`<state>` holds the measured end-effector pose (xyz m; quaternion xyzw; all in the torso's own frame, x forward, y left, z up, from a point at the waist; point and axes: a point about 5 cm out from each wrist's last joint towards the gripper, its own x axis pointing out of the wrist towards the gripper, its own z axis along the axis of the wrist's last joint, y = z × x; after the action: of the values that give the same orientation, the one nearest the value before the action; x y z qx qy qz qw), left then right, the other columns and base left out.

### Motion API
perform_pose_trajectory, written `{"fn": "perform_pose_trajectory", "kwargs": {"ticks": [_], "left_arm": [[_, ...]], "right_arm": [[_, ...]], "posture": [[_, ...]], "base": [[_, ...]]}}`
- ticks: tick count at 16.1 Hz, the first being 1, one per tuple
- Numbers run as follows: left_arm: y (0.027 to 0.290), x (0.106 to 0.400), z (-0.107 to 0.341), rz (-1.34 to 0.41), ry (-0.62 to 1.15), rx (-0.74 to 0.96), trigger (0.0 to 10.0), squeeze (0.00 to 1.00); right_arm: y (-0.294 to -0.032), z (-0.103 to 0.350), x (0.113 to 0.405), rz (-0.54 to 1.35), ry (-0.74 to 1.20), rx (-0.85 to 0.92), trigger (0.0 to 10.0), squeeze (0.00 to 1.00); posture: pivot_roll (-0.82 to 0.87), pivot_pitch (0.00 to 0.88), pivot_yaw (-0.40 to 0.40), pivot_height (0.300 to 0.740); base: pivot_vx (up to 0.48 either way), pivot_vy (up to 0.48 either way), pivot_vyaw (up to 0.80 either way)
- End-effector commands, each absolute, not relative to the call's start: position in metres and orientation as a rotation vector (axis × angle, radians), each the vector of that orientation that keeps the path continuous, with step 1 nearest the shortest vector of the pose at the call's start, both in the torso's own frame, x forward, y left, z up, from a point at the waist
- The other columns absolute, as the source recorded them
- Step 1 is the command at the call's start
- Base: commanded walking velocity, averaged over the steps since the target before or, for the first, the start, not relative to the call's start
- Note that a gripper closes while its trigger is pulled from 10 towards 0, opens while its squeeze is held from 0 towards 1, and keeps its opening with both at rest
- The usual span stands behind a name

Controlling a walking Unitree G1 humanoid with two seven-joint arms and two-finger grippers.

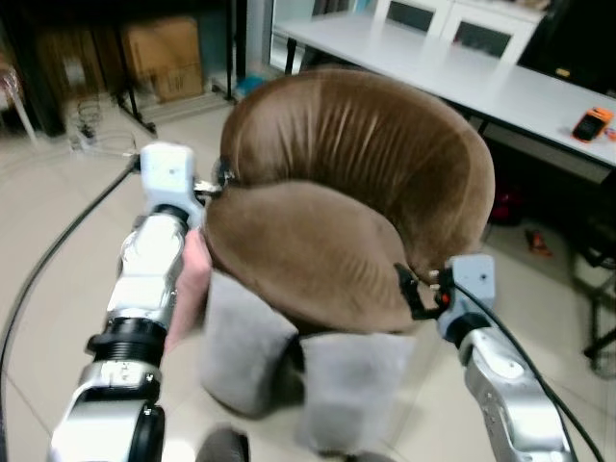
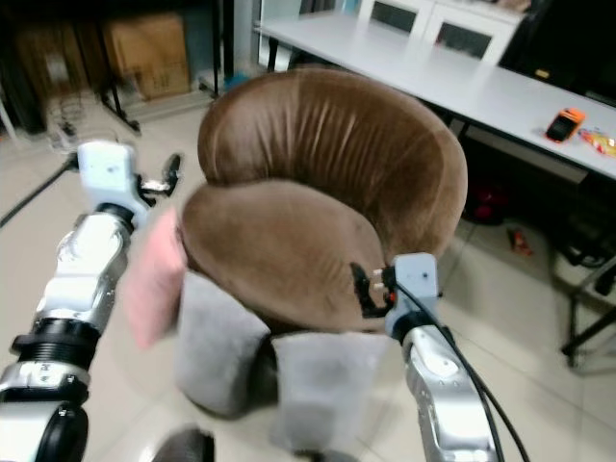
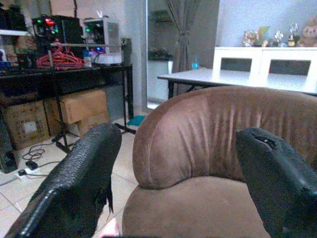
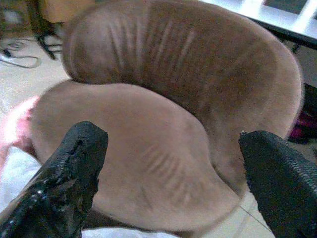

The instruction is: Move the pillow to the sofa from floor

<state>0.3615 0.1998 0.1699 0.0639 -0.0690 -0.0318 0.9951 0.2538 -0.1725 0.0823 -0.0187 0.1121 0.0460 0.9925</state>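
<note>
Both my grippers are hanging wide open and empty: left gripper (image 3: 173, 178) beside the brown sofa (image 1: 356, 183), right gripper (image 4: 173, 173) facing its seat. I'm seeing the pink pillow (image 2: 154, 279) dropping beside the sofa's edge, seemingly unheld.

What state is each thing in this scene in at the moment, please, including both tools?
Left tool: open, beside the sofa's left side.
Right tool: open, at the sofa's front right edge.
Pillow: pink, hanging off the sofa's left side beside the left arm, blurred; whether it touches the floor cannot be told.
Sofa: brown, seat bare.
Orange device: lying on the white table.
</note>
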Motion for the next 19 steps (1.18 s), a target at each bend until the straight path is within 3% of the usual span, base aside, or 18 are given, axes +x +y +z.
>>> {"fn": "perform_pose_trajectory", "kwargs": {"ticks": [1, 3, 5, 7, 8, 10, 14, 15, 19], "left_arm": [[0.186, 0.364, 0.168, -0.31, -0.067, 0.11, 10.0, 0.1], [0.176, 0.354, 0.162, -0.459, -0.05, 0.122, 10.0, 0.1], [0.161, 0.316, 0.13, -0.529, 0.005, 0.109, 10.0, 0.09], [0.159, 0.275, 0.099, -0.466, 0.111, 0.081, 10.0, 0.1], [0.16, 0.27, 0.097, -0.461, 0.127, 0.082, 10.0, 0.1], [0.175, 0.243, 0.084, -0.276, 0.149, 0.108, 10.0, 0.07], [0.185, 0.232, 0.086, -0.132, 0.116, 0.156, 10.0, 0.04], [0.186, 0.231, 0.089, -0.122, 0.111, 0.156, 10.0, 0.04], [0.177, 0.227, 0.094, -0.145, 0.072, 0.183, 10.0, 0.04]], "right_arm": [[-0.174, 0.085, 0.256, 0.09, 0.215, -0.057, 10.0, 0.0], [-0.172, 0.086, 0.257, 0.098, 0.213, -0.108, 10.0, 0.0], [-0.17, 0.084, 0.254, 0.099, 0.224, -0.108, 10.0, 0.0], [-0.174, 0.083, 0.245, 0.042, 0.209, 0.003, 10.0, 0.0], [-0.175, 0.084, 0.244, 0.03, 0.204, 0.018, 10.0, 0.0], [-0.177, 0.075, 0.24, -0.002, 0.257, 0.071, 10.0, 0.0], [-0.173, 0.073, 0.238, -0.012, 0.264, 0.035, 10.0, 0.0], [-0.172, 0.075, 0.237, 0.005, 0.253, -0.034, 10.0, 0.0], [-0.172, 0.079, 0.237, -0.013, 0.196, -0.042, 10.0, 0.0]], "posture": [[-0.03, 0.0, -0.108, 0.681], [-0.04, 0.0, -0.098, 0.681], [-0.05, 0.0, -0.086, 0.681], [-0.05, 0.0, -0.086, 0.681], [-0.05, 0.0, -0.088, 0.681], [-0.03, 0.0, -0.089, 0.677], [-0.03, 0.0, -0.068, 0.648], [-0.03, 0.0, -0.068, 0.638], [-0.03, 0.0, -0.068, 0.605]], "base": [[0.0, 0.0, 0.0], [0.0, 0.0, 0.0], [0.0, 0.0, 0.0], [0.0, 0.0, 0.0], [0.0, 0.0, 0.0], [0.0, 0.0, 0.0], [0.0, 0.0, 0.0], [0.0, 0.0, 0.0], [0.0, 0.0, 0.0]]}}
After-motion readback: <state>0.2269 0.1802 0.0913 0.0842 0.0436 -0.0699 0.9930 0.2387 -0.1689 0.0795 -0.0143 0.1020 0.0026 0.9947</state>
